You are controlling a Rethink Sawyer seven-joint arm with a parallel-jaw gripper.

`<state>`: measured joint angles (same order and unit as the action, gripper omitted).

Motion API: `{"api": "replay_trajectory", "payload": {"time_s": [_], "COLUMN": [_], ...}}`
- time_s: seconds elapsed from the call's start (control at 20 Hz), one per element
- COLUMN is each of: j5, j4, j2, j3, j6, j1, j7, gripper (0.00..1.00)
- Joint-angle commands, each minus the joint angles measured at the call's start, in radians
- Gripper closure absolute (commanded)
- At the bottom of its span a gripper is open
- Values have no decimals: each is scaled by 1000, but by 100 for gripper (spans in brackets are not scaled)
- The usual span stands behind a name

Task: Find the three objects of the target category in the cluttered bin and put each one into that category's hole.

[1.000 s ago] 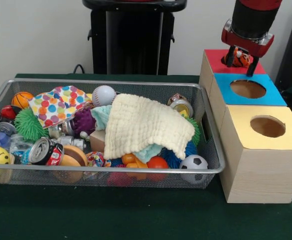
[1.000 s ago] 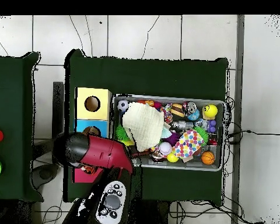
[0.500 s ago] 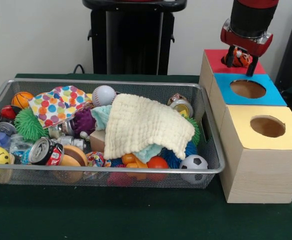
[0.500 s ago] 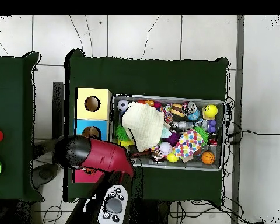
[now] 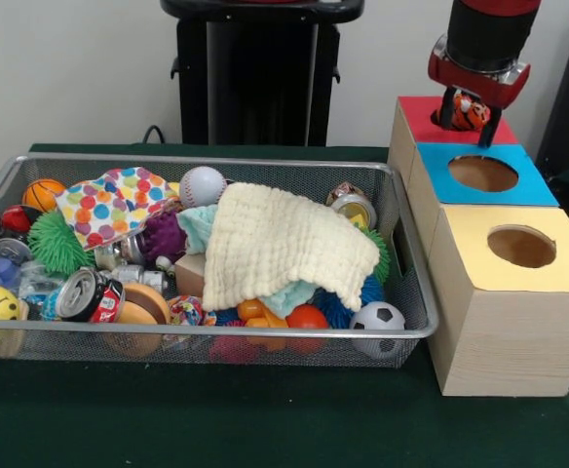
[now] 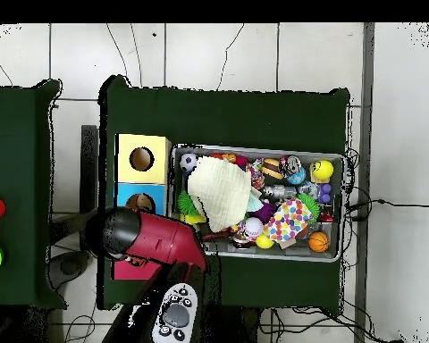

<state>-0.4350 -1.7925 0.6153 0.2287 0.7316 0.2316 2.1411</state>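
Holding an orange striped toy (image 5: 471,111) between its fingers, the gripper (image 5: 467,115) hangs above the red box's hole (image 5: 441,118); released off-centre, it could catch the rim

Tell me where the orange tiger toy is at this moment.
In the front view, the orange tiger toy is at upper right, between the end effector's fingers, just above the red-topped box, behind the blue-topped box.

red-topped box (image 6: 129,269) mostly under the arm (image 6: 151,237), cream cloth (image 5: 284,244) covering toys beneath
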Motion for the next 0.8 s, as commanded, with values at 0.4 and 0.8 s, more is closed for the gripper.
{"api": "replay_trajectory", "payload": {"time_s": [0.4,0.8], "j5": [101,100], "j4": [-101,-178], "j2": [127,131], "j3": [5,-12], "j6": [207,146], "j1": [18,47], "j7": [140,140], "gripper": [0,0]}}
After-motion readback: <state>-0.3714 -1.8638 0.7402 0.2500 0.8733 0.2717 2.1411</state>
